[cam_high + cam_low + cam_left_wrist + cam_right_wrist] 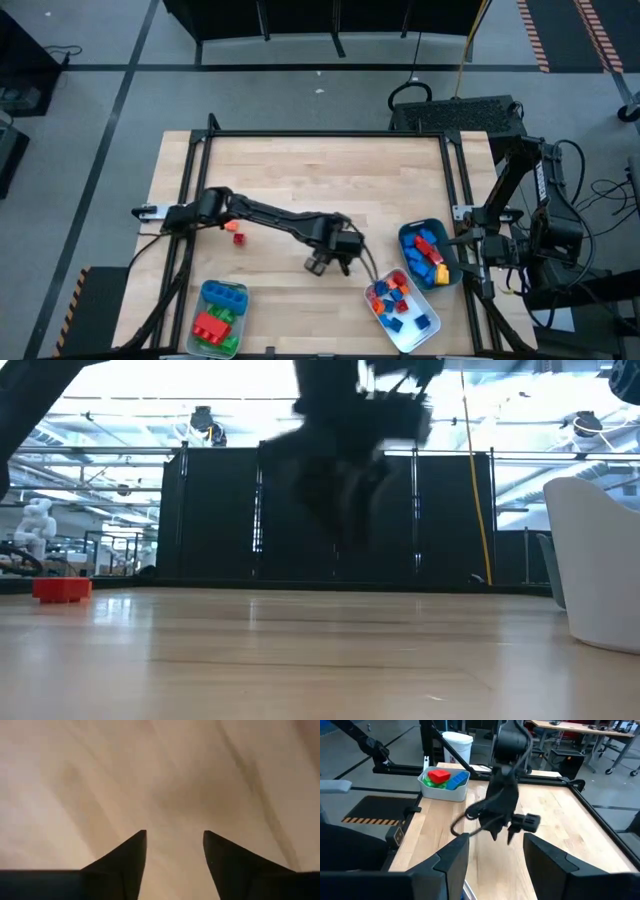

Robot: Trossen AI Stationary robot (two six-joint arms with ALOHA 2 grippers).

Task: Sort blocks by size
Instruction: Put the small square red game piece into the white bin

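Observation:
A small red block [238,238] lies beside an orange one on the wooden table and also shows in the low view [62,589]. My left gripper [328,266] hangs open and empty above bare wood right of that block; only wood shows between its fingertips [175,834]. A pale tray [220,318] at the near left holds large blue, red and green bricks. A white tray [425,335] at the near right holds several small blue, red and orange blocks. A teal tray [412,232] beside it holds blue, red and yellow blocks. My right gripper [495,837] is open and empty at the table's right edge.
A dark metal frame [320,135] runs around the table top. The white tray's wall [600,560] rises at the right of the low view. Bare wood [320,190] covers the far half of the table.

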